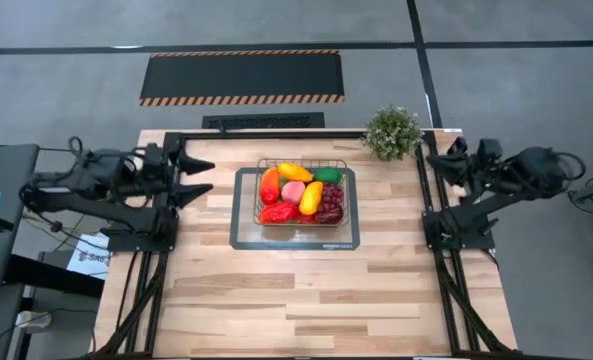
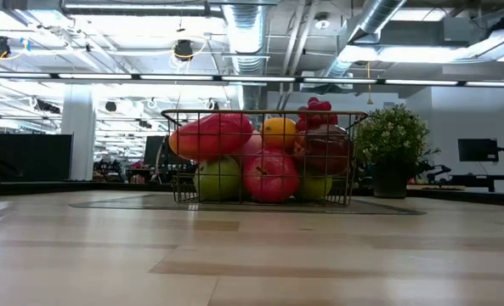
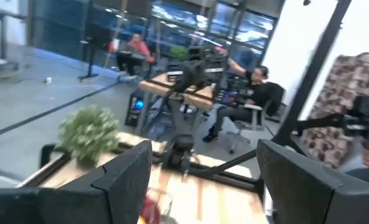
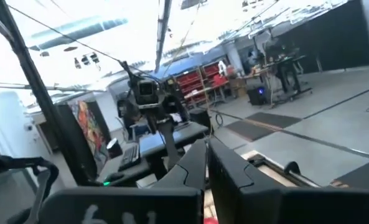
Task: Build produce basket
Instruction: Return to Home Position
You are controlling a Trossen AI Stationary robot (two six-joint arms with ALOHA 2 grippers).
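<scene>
The wire mesh basket (image 1: 348, 196) stands on the flat grey tray (image 1: 244, 235) at the table's middle. It is filled with glossy produce (image 1: 294, 192): orange, yellow, pink, green and red pieces and purple grapes. In the low view the basket (image 2: 184, 153) shows its grid side, with the produce (image 2: 270, 174) piled up to and above the rim. My left gripper (image 1: 198, 177) hovers open at the table's left edge, pointing toward the basket and well apart from it. My right gripper (image 1: 438, 166) waits shut at the table's right edge, also apart. Neither holds anything.
A bushy green potted plant (image 1: 392, 132) stands at the far edge, right of the basket, and also shows in the low view (image 2: 392, 140). Bare wooden table (image 1: 306, 300) lies on the near side of the tray. People sit at desks in the room beyond.
</scene>
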